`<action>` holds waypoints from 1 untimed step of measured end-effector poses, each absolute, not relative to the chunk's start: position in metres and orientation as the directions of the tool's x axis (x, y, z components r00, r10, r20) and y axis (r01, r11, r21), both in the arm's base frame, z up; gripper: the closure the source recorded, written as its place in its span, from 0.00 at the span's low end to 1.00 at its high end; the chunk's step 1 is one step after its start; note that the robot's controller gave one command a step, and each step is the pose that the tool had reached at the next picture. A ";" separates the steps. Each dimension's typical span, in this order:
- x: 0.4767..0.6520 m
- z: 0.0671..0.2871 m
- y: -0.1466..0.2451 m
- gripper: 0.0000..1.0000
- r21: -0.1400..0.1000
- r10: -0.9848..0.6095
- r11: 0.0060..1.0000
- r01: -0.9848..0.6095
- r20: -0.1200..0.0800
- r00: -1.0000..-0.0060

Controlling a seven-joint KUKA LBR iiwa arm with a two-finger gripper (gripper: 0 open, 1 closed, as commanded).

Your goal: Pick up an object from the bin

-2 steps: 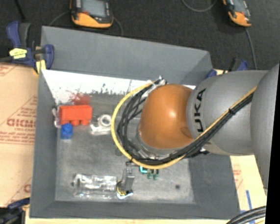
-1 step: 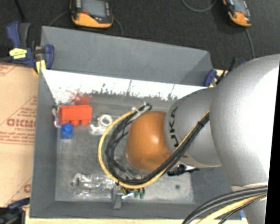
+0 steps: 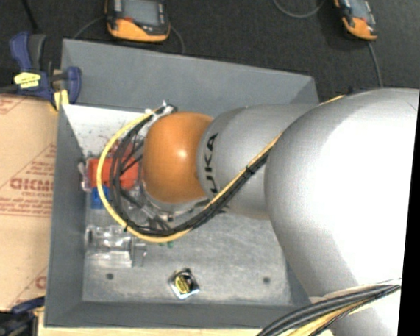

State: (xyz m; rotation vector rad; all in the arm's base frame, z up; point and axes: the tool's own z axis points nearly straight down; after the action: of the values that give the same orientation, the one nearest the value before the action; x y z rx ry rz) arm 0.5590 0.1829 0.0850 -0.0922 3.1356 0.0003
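My gripper [image 3: 152,211] hangs low over the left half of the bin, and just a bit of its body shows beneath the arm's orange cover. Left of it, against the bin's left wall, lies a red-orange thing [image 3: 94,170] with a small blue thing [image 3: 96,199] right below it. A clear plastic piece [image 3: 111,241] rests on the floor below and to the left of the gripper. A tiny green bit [image 3: 167,242] lies just to the right of it. What sits directly under the gripper is hidden.
A small yellow, black and blue thing [image 3: 182,283] lies alone near the bin's front wall. The arm with its orange cover and yellow and black cables spans the bin's middle and right side. Bare grey floor shows at the front right.
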 end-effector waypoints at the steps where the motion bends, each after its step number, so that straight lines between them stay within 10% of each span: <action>1: 0.561 0.077 0.196 0.00 0.003 -0.396 0.918 -0.396 0.003 -0.918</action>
State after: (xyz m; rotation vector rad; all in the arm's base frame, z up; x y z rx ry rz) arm 0.5610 0.1960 0.0765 -0.6365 3.0800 0.0033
